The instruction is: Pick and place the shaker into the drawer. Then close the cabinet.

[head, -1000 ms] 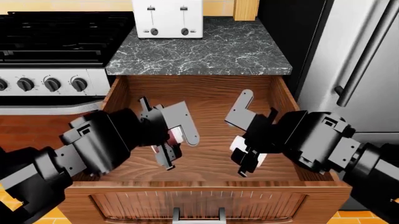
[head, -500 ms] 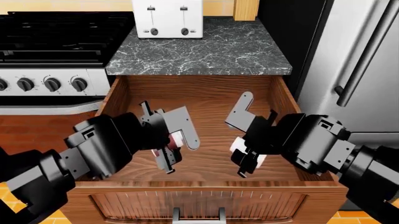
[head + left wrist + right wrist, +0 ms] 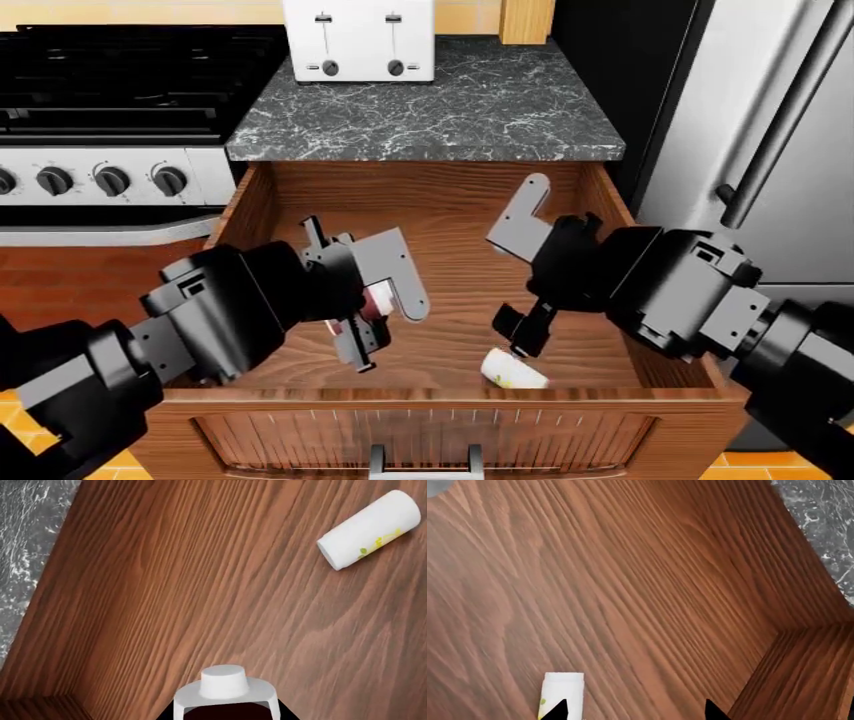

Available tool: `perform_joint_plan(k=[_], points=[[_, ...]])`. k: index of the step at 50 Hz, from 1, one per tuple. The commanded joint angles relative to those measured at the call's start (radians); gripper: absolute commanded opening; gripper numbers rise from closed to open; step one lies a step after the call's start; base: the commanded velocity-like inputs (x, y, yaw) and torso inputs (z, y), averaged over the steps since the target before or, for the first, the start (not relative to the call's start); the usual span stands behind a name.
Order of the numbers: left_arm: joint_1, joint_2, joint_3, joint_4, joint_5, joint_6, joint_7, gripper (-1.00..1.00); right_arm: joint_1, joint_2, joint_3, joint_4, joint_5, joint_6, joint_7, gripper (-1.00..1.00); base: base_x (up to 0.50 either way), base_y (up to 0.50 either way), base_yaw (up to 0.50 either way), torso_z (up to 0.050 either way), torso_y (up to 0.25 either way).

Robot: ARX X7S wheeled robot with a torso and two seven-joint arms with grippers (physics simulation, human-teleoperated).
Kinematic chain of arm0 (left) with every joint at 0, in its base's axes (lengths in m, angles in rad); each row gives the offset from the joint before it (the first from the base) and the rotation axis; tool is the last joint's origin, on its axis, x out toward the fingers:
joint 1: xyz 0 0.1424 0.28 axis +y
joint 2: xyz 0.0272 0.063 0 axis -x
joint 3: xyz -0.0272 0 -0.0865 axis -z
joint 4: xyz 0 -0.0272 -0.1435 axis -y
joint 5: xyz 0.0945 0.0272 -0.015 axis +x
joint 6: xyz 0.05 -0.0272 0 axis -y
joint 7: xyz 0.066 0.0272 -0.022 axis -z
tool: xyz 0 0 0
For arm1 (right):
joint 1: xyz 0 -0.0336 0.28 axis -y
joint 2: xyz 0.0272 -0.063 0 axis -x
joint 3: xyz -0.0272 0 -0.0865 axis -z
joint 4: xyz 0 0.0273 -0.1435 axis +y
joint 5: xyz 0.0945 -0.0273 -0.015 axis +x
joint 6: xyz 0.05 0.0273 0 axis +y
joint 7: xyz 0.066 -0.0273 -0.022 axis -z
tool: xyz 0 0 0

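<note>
1. Drawer (image 3: 607, 215) is pulled out full, front panel nearest the cam w/ its silver handle (image 3: 424, 460) at the bottom edge of head view.
2. Shaker (image 3: 513, 370) lies on its side on the drawer floor, just behind the front panel, right of centre. White cyl w/ yellow-green marks, clear of both grippers. Also seen in left wrist view (image 3: 369, 529) and right wrist view (image 3: 562, 695).
3. Right gripper (image 3: 525, 274) hangs over the drawer just above and behind the shaker, fingers spread wide, holding nothing.
4. Left gripper (image 3: 370, 295) is over the drawer's left half, well apart from the shaker. Jaws apart, a small bottle held betw them. The bottle's white cap shows in left wrist view.
5. Behind the drawer: dark marbled counter (image 3: 427, 110) w/ white toaster (image 3: 360, 40) at the back.
6. Stove (image 3: 107, 100) w/ knobs left of counter, steel fridge (image 3: 767, 140) to the right.
</note>
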Motion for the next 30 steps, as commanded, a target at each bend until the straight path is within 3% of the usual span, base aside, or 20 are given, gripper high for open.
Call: perform_joint_plan(k=[1,30], points=[[0.009,0.016,0.002,-0.037,0.002,0.017,-0.007,-1.0,0.022,0.0,0.036,0.016,-0.009,-0.018,0.038,1.0,0.0,0.0,0.0,0.0,0.0],[0.048,0.068,0.033,-0.163,0.031,0.079,0.017,-1.0,0.026,0.008,0.063,0.017,-0.008,-0.027,0.066,1.0,0.0,0.0,0.0,0.0,0.0]])
